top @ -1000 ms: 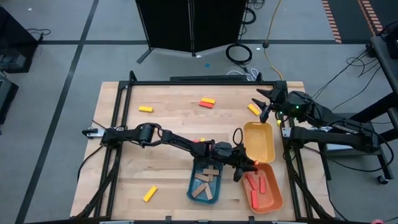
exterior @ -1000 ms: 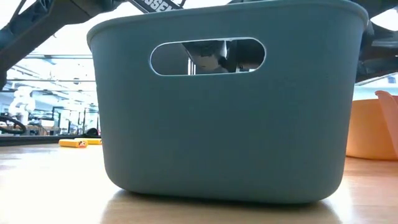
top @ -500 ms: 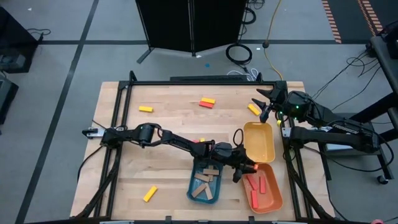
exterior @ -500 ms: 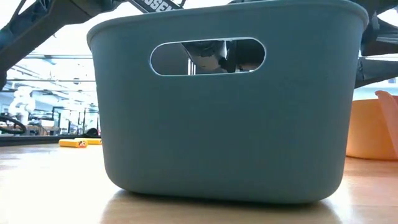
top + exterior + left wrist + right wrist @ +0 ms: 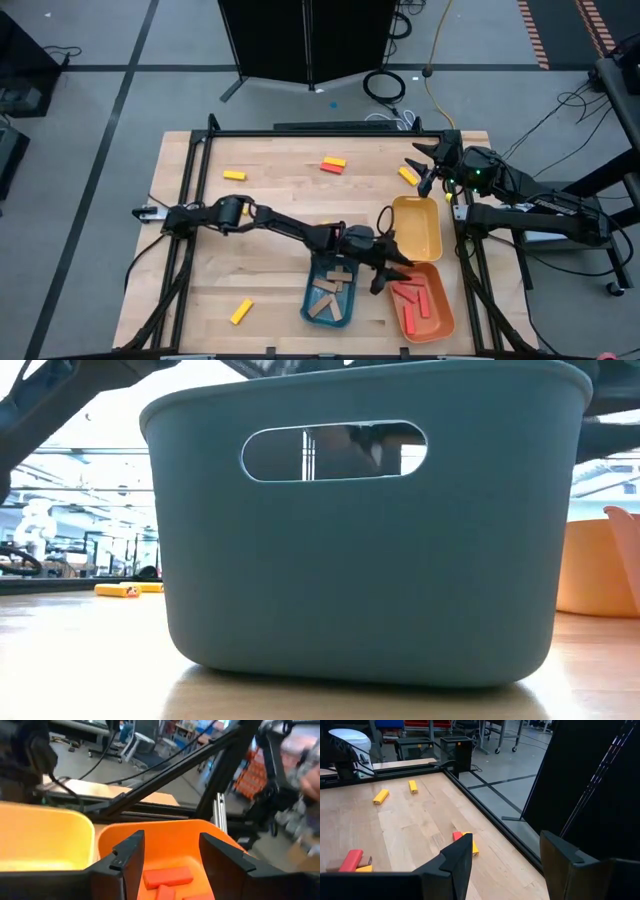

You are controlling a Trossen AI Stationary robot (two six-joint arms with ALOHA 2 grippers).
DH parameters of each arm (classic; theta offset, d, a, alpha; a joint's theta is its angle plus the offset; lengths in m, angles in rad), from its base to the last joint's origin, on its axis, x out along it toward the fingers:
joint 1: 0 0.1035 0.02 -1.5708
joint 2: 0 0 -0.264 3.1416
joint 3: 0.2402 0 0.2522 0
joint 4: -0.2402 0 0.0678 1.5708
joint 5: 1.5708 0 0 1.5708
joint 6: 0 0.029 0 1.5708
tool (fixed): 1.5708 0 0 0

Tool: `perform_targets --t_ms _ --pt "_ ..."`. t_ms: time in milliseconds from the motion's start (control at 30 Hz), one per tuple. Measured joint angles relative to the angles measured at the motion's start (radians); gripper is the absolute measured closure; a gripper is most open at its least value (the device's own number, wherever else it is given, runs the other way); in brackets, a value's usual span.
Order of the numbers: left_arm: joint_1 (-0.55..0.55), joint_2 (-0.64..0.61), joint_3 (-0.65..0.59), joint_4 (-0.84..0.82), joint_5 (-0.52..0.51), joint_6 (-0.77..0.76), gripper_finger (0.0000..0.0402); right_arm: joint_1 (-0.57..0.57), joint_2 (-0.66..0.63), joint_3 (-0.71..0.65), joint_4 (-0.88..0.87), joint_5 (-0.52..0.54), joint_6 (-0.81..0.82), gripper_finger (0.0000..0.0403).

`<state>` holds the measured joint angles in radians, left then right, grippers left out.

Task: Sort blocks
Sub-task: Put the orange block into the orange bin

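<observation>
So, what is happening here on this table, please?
A two-armed robot is sorting small blocks by colour into trays. The left pincer hangs open over the orange tray, where red blocks already lie. The blue tray holds tan blocks; the yellow tray looks empty. The right pincer waits open at the table's far right corner, holding nothing. Several yellow blocks and a red-and-yellow pair remain loose on the table.

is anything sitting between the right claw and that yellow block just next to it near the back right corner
Nothing visible does. The right claw hangs open over bare wood at the table's back right, and the yellow block lies just beside it, with no tray or other block between. The yellow tray sits nearer the front.
</observation>
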<state>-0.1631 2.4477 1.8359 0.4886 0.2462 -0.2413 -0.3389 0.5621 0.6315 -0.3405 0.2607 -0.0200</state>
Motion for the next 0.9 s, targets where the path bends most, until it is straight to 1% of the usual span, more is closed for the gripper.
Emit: perform_targets --t_ms 67,133,233,300,400,500,600,667,733,800,900 --pt "0.003 -0.045 0.000 -0.104 -0.006 0.071 0.0218 0.000 0.000 0.000 0.000 0.000 0.000 0.0245" --pt "0.006 -0.091 0.000 -0.232 -0.032 0.154 0.0218 0.000 0.000 0.000 0.000 0.000 0.000 0.0245" --pt "0.018 -0.166 0.000 -0.464 -0.082 0.273 0.0218 0.000 0.000 0.000 0.000 0.000 0.000 0.0245" --pt "0.036 -0.208 0.000 -0.631 -0.084 0.336 0.0218 0.000 0.000 0.000 -0.001 0.000 0.000 0.0245" --pt "0.074 -0.250 0.000 -0.834 -0.090 0.371 0.0218 0.000 0.000 0.000 -0.001 -0.001 -0.013 0.0245" --pt "0.118 -0.283 0.000 -1.002 -0.096 0.423 0.0218 0.000 0.000 0.000 -0.005 0.000 -0.022 0.0245" --pt "0.169 -0.326 -0.001 -1.161 -0.147 0.465 0.0217 0.000 0.000 0.000 -0.015 0.000 -0.022 0.0245" --pt "0.214 -0.357 -0.006 -1.229 -0.171 0.495 0.0217 0.000 0.000 0.000 -0.022 -0.001 -0.021 0.0245" --pt "0.267 -0.379 -0.020 -1.282 -0.170 0.554 0.0217 0.000 0.000 0.000 -0.030 -0.001 -0.019 0.0245" --pt "0.326 -0.391 -0.060 -1.282 -0.165 0.591 0.0217 0.000 0.000 0.000 -0.042 -0.001 -0.019 0.0245" --pt "0.415 -0.387 -0.134 -1.240 -0.161 0.628 0.0217 0.000 0.002 0.000 -0.046 -0.001 -0.019 0.0245"
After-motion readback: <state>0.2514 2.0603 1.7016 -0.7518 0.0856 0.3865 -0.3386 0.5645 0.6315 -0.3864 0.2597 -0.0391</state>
